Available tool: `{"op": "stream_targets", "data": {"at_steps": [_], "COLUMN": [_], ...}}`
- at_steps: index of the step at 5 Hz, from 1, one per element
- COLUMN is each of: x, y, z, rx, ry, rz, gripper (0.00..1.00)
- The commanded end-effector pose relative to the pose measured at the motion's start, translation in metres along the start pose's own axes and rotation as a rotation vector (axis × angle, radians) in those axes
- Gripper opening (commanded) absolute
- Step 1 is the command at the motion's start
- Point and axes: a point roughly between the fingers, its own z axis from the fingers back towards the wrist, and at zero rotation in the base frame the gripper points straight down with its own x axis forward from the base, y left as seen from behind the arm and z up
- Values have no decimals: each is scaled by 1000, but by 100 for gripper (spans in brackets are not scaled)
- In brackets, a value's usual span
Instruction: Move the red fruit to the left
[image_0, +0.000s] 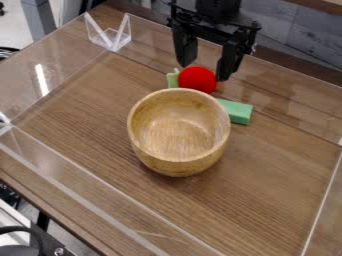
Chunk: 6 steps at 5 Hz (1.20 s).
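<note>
The red fruit (198, 78) is a small round bright red toy resting on the wooden table just behind the wooden bowl (179, 130), with a bit of green at its left base. My black gripper (206, 62) hangs right above it, pointing down. Its fingers (181, 47) are spread open on either side of the fruit's top, and nothing is held between them.
A flat green block (238, 111) lies to the right of the bowl. Clear acrylic walls (40, 85) ring the table, with a clear folded stand (110, 35) at the back left. Bare wood lies left of the fruit.
</note>
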Motion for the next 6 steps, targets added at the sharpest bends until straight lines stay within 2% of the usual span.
{"op": "stream_targets", "data": {"at_steps": [1, 2, 4, 6], "x": [17, 34, 54, 53], "y": [9, 21, 18, 34], "z": [-8, -16, -24, -52], "rx": [8, 15, 22, 29], "ry": [-13, -29, -28, -15], "rz": [12, 25, 110, 208], "gripper": [100, 100, 100, 100]}}
